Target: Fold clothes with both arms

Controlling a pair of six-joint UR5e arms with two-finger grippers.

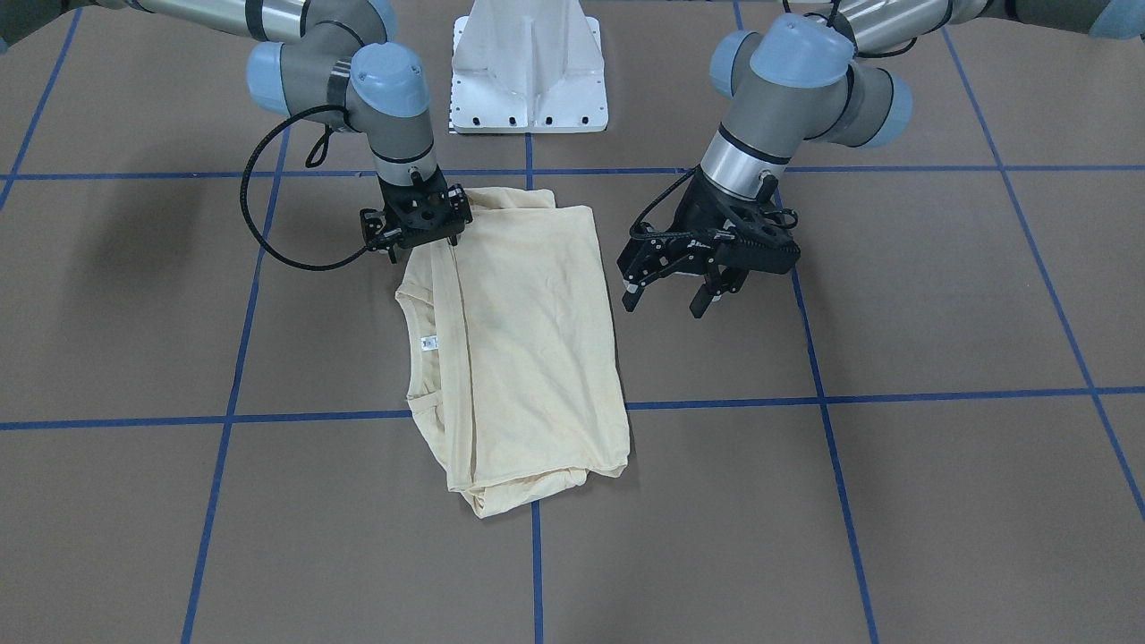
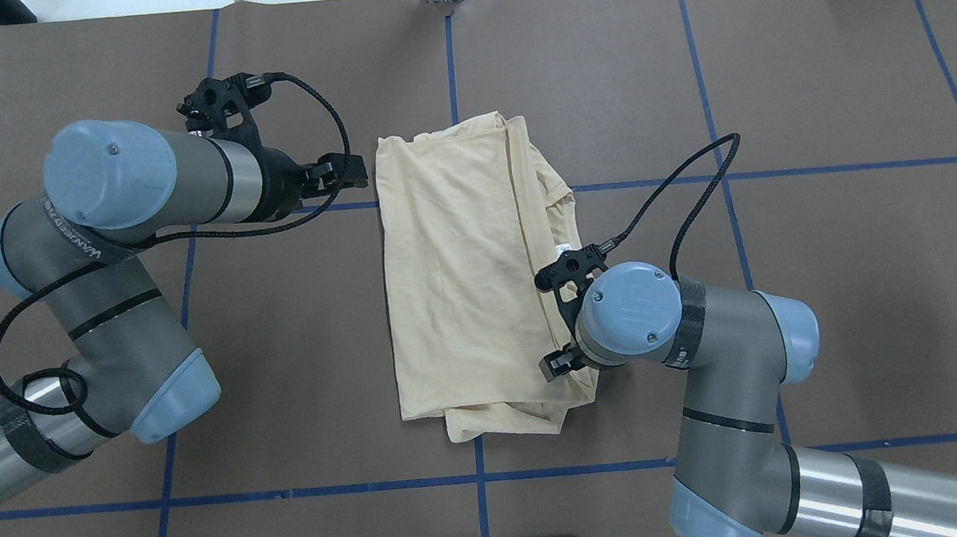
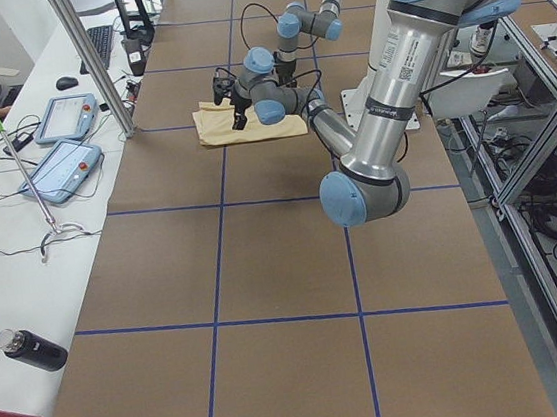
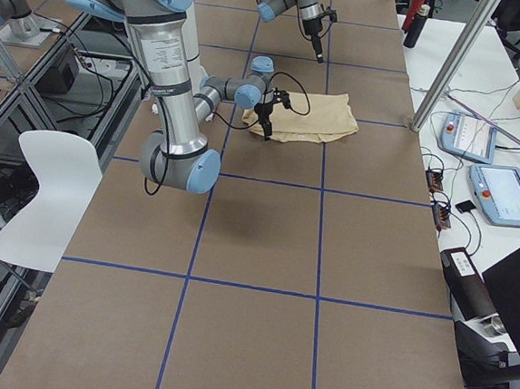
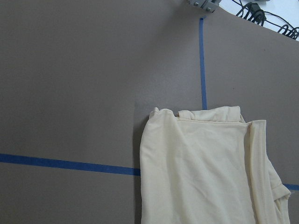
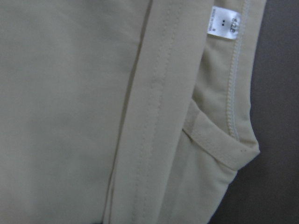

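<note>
The shirt (image 2: 462, 278) lies flat in the middle of the worktop (image 2: 787, 278), just ahead of the white base (image 1: 528, 72). It is folded into a long rectangle whose long axis runs from the robot's near side to the far side. The collar (image 1: 416, 309) and its neck label (image 1: 428, 343) sit on the right long edge.

The right gripper (image 1: 420, 241) is the closer of the two. It points straight down onto that right edge, between the collar and the near end, low on the cloth. Its wrist view is filled with hem and collar seam. Its fingers are open and have not closed on the fabric.

The left gripper (image 1: 666, 307) hangs with its fingers spread apart, holding nothing. It is raised above bare worktop just off the left long edge and is not touching the cloth. From it, the shirt lies to the right and below.

The coming move probably turns on this: one gripper is down on its long edge, while the other has to come inward and down to reach the opposite one.
</note>
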